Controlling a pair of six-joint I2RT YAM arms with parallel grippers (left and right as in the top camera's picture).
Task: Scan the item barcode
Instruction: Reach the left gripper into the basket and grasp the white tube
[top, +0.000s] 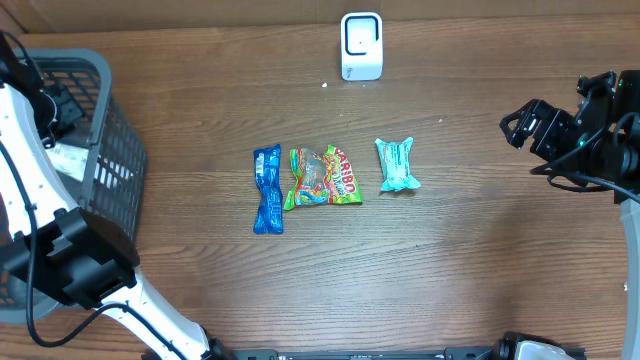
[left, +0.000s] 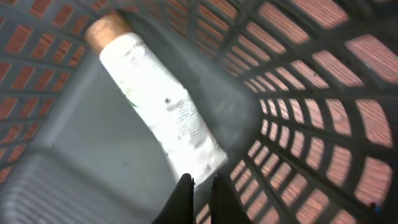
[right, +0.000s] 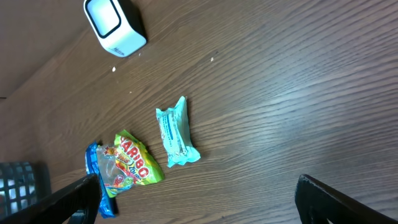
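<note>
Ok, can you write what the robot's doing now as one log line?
left fingers: shut, inside basket well above white tube | right fingers: open, empty, above table | three snack packs: lying on table

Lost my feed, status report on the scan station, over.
Left tool shut, inside basket, tips well above white tube, not gripping it. Right tool open, empty. Blue packet, Haribo bag, teal packet lie apart from scanner; nothing blocks it.

Bare table (top: 470, 250) between teal packet (top: 397, 165) and right gripper (top: 522, 145), Haribo bag (top: 323, 177) and blue packet (top: 267, 188) close beside it, basket (left: 311, 93) walls hemming left gripper (left: 200, 193) above white tube.
</note>
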